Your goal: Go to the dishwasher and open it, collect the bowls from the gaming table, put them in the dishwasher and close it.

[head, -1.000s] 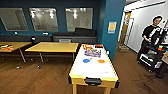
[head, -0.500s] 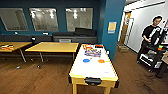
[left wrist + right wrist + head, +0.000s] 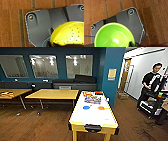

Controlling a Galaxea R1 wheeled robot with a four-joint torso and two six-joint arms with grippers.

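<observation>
Nearest, a small round yellow plastic bowl (image 3: 70,34) sits at the left wrist, rounded underside to the camera, and a small round bright-green plastic bowl (image 3: 114,35) sits at the right wrist, hollow up; each seems held over the brown wooden floor (image 3: 154,18), yet I cannot tell whether either claw is clamped or merely cradling; a loose hold could let a bowl slip and roll off across the boards. Farther off stands the long white-topped, yellow-rimmed gaming surface (image 3: 77,121), a blue bowl (image 3: 86,107) and an orange bowl (image 3: 101,108) resting apart on it; a careless approach might knock its edge. Beyond, a person (image 3: 150,84) stands by a black cart (image 3: 152,103); the yellow wall notice (image 3: 112,74) is unreadable.
</observation>
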